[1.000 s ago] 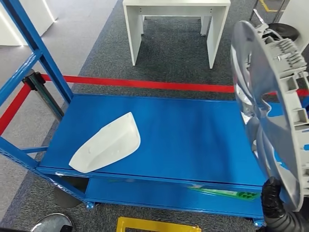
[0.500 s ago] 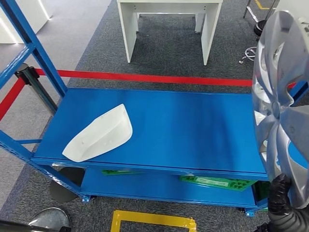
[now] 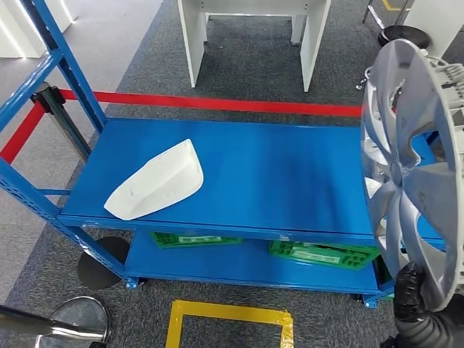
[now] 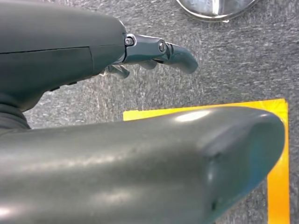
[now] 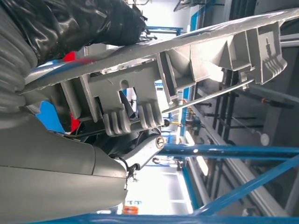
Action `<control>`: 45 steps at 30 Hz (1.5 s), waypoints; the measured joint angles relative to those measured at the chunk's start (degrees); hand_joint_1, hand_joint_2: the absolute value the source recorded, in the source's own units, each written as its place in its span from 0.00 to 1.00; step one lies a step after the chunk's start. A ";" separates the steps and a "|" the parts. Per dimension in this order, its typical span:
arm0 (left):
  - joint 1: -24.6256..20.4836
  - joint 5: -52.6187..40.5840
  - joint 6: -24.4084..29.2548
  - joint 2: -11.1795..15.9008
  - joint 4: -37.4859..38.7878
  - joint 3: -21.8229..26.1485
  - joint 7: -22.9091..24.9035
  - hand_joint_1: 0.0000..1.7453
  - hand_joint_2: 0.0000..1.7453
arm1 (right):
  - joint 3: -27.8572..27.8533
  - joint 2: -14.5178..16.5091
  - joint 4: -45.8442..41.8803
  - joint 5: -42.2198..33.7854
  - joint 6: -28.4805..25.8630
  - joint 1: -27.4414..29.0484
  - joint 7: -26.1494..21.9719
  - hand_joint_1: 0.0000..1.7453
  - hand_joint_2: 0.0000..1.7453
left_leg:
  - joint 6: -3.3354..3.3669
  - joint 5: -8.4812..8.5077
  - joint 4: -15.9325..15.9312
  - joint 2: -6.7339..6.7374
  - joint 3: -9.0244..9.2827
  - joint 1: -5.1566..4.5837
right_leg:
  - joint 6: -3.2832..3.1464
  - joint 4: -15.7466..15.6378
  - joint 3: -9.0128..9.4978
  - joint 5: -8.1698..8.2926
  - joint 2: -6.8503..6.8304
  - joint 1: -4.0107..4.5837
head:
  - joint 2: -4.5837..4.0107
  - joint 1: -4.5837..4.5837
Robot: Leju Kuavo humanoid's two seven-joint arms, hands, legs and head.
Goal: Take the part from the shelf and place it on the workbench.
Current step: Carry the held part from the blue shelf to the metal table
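Head view puts our right hand (image 3: 411, 296) low at the right edge, black-gloved fingers clamped on the lower rim of the silver wheel cover (image 3: 407, 174), which we hold upright and slightly tilted in the air, off the right end of the blue shelf (image 3: 273, 181). Its spoked face turns toward the shelf, while its ribbed grey back shows along its upper right rim. On the shelf's top deck a white moulded part (image 3: 156, 181) lies flat toward the left end, well apart from the cover. Green trays (image 3: 322, 254) sit on the lower deck. Beyond the shelf a red line (image 3: 219, 104) crosses the grey carpet, and a white workbench (image 3: 251, 36) stands behind it. A yellow floor marking (image 3: 230, 319) lies in front of the shelf. Right wrist view shows the cover's back clips (image 5: 130, 119) close against our palm. Left wrist view shows our left hand (image 4: 141, 51) over the carpet, fingers loosely curled and close together, holding nothing.
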 joint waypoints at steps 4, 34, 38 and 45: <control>0.13 -0.03 -0.04 -0.12 0.00 0.25 -0.05 0.00 0.00 | 0.02 -0.41 0.92 -1.16 -0.01 -0.06 0.00 1.00 1.00 | -1.20 -1.35 1.79 -0.24 -1.26 0.21 | -2.31 -0.91 -0.97 1.46 -0.20 -0.02 | 0.00 -0.10; 0.05 -0.62 -0.13 -0.73 0.00 1.55 -0.08 0.00 0.00 | 0.84 -2.48 4.45 -2.31 -0.01 1.22 0.00 1.00 1.00 | -1.36 0.58 0.31 -0.53 -1.12 0.33 | -2.63 -2.26 0.51 0.86 -0.45 0.54 | 0.00 0.12; 0.14 -0.65 -0.08 -0.68 0.00 1.58 -0.07 0.00 0.00 | 0.88 -2.49 4.46 -2.36 -0.01 1.20 0.00 1.00 1.00 | -2.79 -9.60 12.73 -0.66 -3.95 1.08 | -3.50 -2.32 -1.76 3.19 -0.82 0.35 | 0.00 -0.21; -0.08 -0.73 0.02 -0.42 0.00 1.74 -0.08 0.00 0.00 | 0.87 -2.50 4.77 -3.39 -0.01 1.13 0.00 1.00 1.00 | -2.60 -6.21 -1.14 -0.84 8.40 1.39 | -1.85 -0.48 -6.61 6.23 -0.94 0.13 | 0.00 -0.22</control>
